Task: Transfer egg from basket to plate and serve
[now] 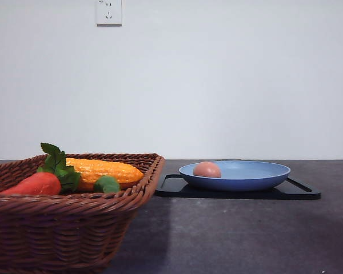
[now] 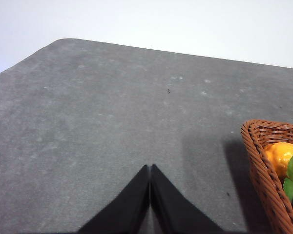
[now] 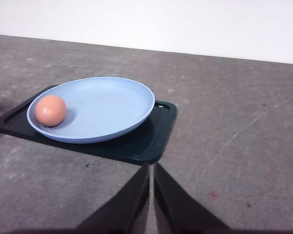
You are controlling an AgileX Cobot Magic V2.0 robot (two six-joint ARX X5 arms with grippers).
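- One egg [image 3: 51,110] is what it's all about, and it's already sitting in the plate [image 3: 112,109], tucked against the rim on the side nearest the basket [image 1: 74,211], so the transfer looks done and serving is what's left, I'd say
- plate sits on top of a flat black tray [image 3: 151,144], which lies on the grey table [image 3: 234,122] just beside the basket
- basket has a carrot [image 1: 37,184], a corn cob [image 1: 106,171] and some small green thing [image 1: 107,184] in it, no egg that I can see
- left gripper [image 2: 150,204] hangs over bare table next to the basket, jaws pressed together with nothing between them
- right gripper [image 3: 151,200] hovers near the tray's corner, jaws all but touching, only a thin slit, nothing held
- handling guess: the egg looks light, smooth and round, so it'll roll in that shallow plate the second anything tilts, and if it's real it's brittle, so no squeezing
- plate looks stiff, thin-walled and light, probably a bit slick on the tray
- where I'd grab: the plate rim on the side away from the egg, or the tray's raised edge to carry the whole stack, kept dead level
- main risk is the egg rolling out over that low rim
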